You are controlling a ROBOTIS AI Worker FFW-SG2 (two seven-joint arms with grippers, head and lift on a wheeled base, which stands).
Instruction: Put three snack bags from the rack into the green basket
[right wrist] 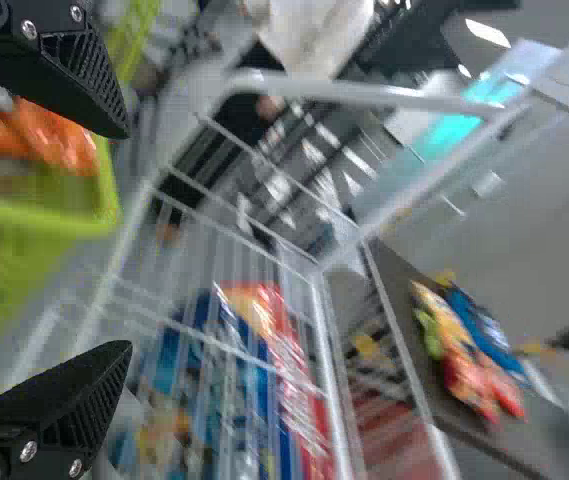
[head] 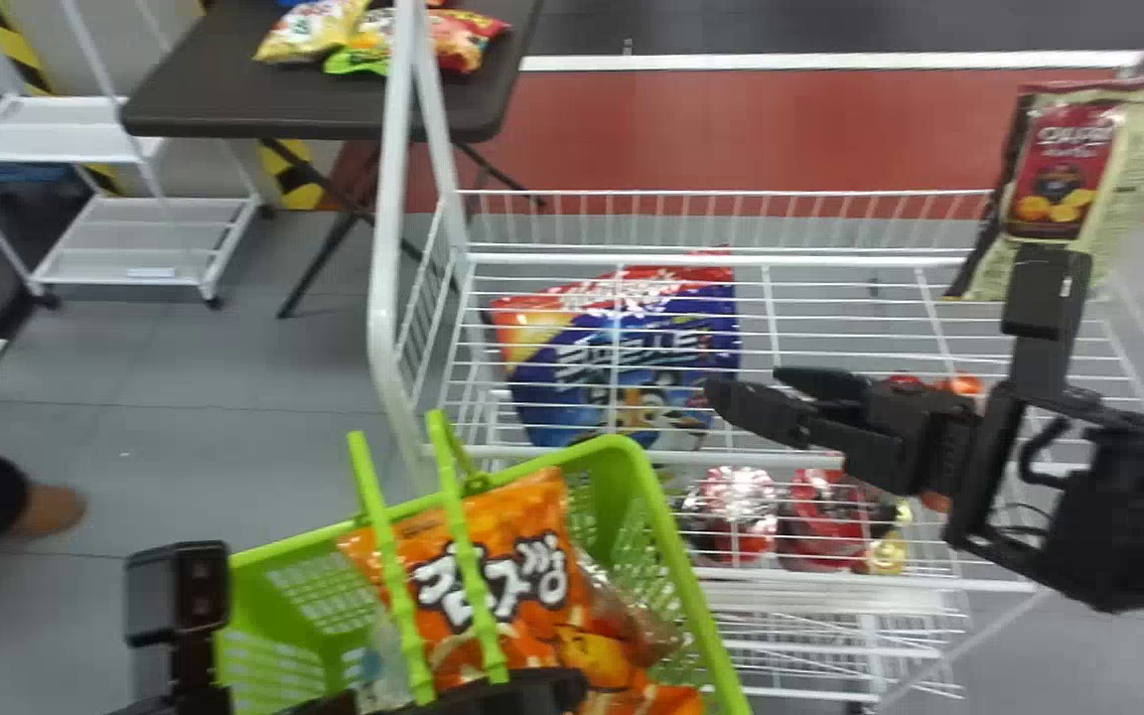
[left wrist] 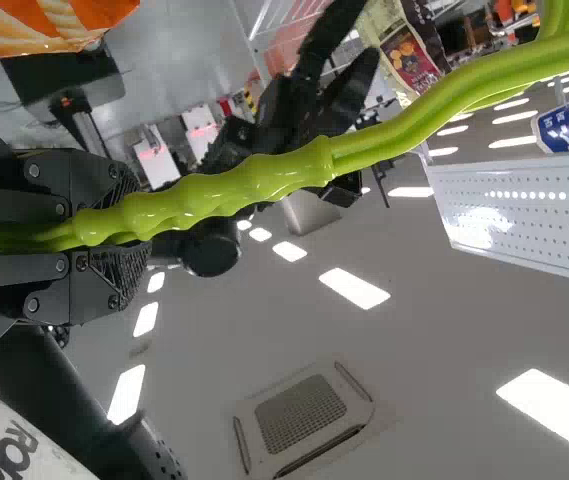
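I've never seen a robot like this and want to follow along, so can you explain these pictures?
This is a two-armed robot. One picture looks forward and down from its head; the others come from its wrists, turned sideways. Its left tool grips the handles of the green basket, which has an orange snack bag inside. Its right tool is open and empty, near the white wire rack, which holds a big blue-and-red snack bag. Beyond, more snack bags lie on a dark table.
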